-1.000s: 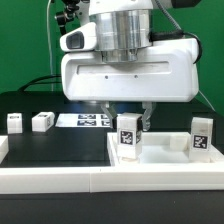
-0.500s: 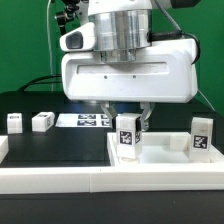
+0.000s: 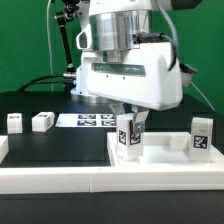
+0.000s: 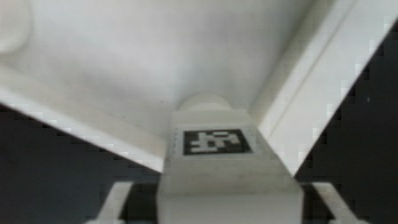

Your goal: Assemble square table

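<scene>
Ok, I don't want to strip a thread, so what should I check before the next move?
1. Gripper shut on the held leg: ok, fingers flank it in both views.
2. Held leg about upright on the tabletop: ok.
3. Held leg fully seated: not yet, a short round neck still shows at its base.
4. Second leg, at the exterior view's right, standing apart from the gripper: ok.
5. Two loose legs in sight, off the tabletop: ok.
</scene>
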